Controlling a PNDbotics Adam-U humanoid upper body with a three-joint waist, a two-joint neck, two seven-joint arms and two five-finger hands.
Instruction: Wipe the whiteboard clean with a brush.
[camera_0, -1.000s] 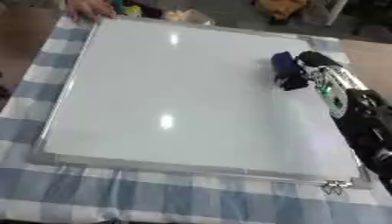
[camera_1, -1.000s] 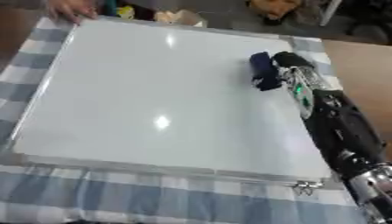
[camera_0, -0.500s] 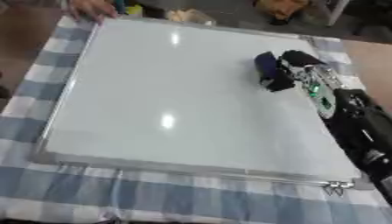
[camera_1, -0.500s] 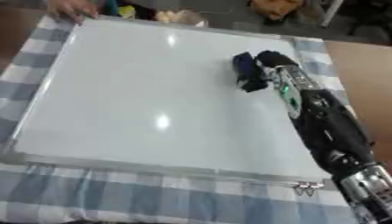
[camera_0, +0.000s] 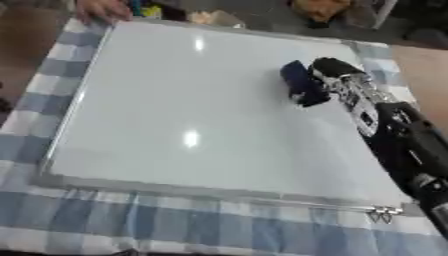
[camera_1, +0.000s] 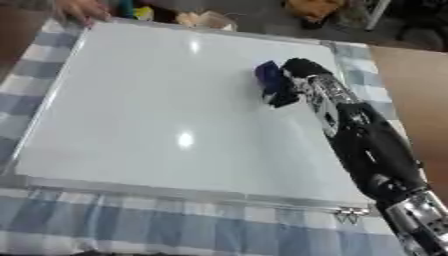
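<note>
Right hand and brush slid leftward across whiteboard from right edge toward upper middle. Whiteboard lay flat on checked cloth, surface looked already bare, no marks visible. Person's hand pressed whiteboard's far-left corner. Fingers curled round dark-blue brush, its face down on whiteboard. Brush judged light, soft-faced, easy-gliding on slick surface; best held over its back. Right eye view showed more forearm; left hand showed in neither.
</note>
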